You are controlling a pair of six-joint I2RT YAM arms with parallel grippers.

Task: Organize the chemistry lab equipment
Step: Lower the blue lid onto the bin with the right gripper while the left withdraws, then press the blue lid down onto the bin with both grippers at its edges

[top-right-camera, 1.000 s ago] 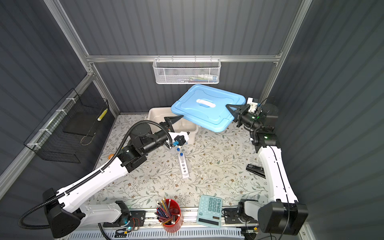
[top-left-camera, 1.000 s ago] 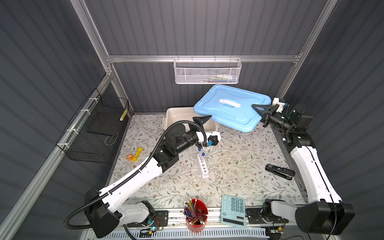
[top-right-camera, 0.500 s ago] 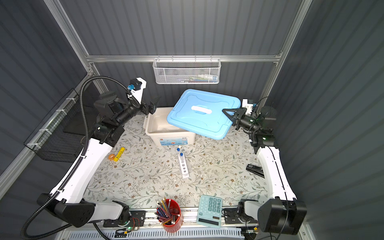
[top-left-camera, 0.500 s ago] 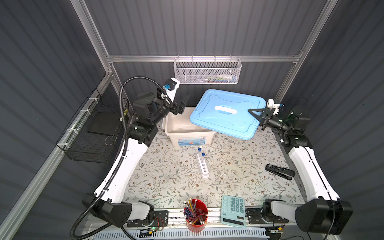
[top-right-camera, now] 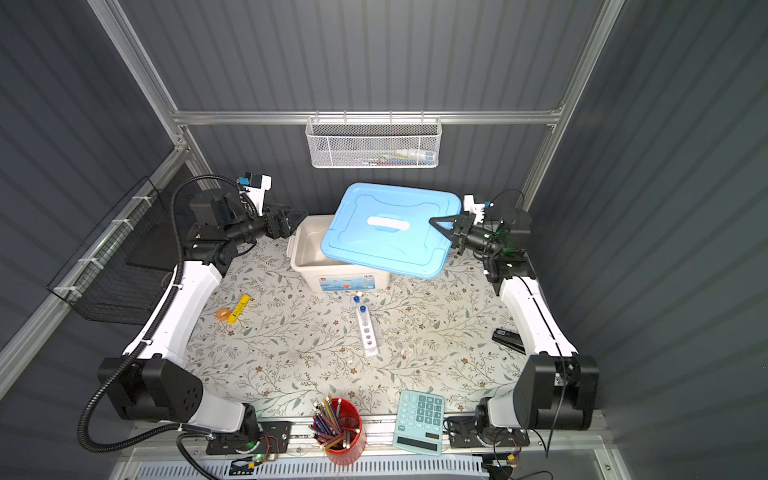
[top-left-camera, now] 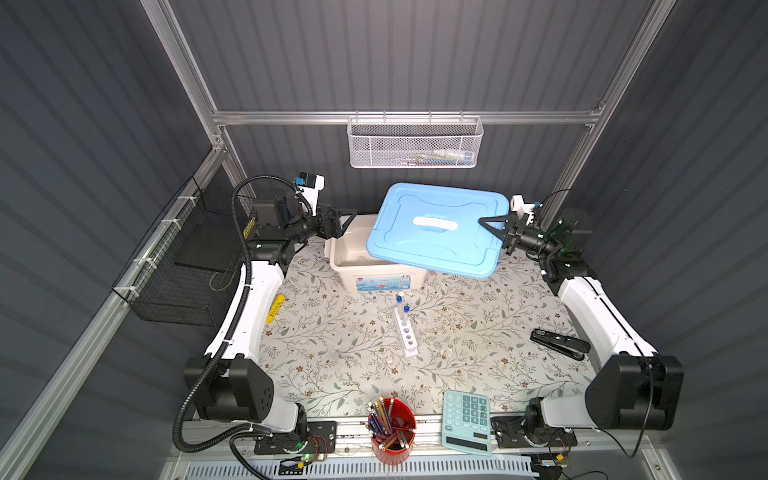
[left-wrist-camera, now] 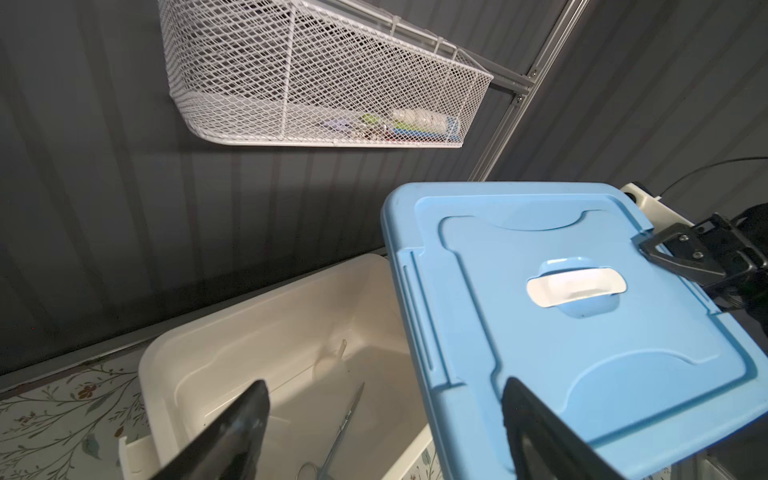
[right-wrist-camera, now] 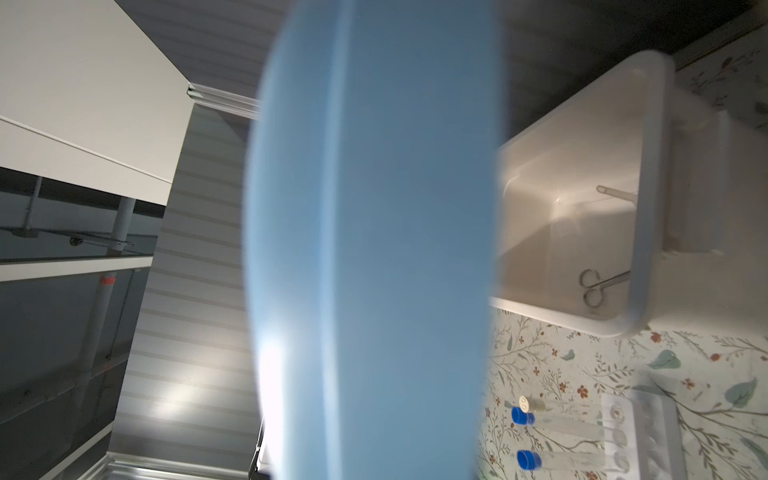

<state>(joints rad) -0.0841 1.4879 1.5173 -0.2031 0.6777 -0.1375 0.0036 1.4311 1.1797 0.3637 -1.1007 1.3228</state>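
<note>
A narrow white rack point(top-left-camera: 406, 336) lies mid-table, with two blue-capped test tubes point(top-left-camera: 405, 311) standing in its far end; the tubes point(right-wrist-camera: 557, 428) also show in the right wrist view. A thin silver scissors-like tool point(left-wrist-camera: 341, 432) and a clear glass funnel point(left-wrist-camera: 332, 358) lie inside the white bin point(top-left-camera: 353, 266). My right gripper point(top-left-camera: 496, 226) is shut on the right edge of the blue lid point(top-left-camera: 432, 230), which hangs tilted over the bin's right part. My left gripper point(left-wrist-camera: 384, 386) is open and empty above the bin's left end.
A red cup of pencils point(top-left-camera: 392, 428) and a teal calculator point(top-left-camera: 465, 419) sit at the front edge. A black stapler point(top-left-camera: 559, 343) lies right, a yellow marker point(top-left-camera: 275, 307) left. A white mesh basket point(top-left-camera: 415, 143) hangs on the back wall, a black wire basket point(top-left-camera: 183, 266) on the left wall.
My left arm has swung from the rack back to the bin's left end, its jaws a little wider. The right gripper has carried the lid leftward over the bin.
</note>
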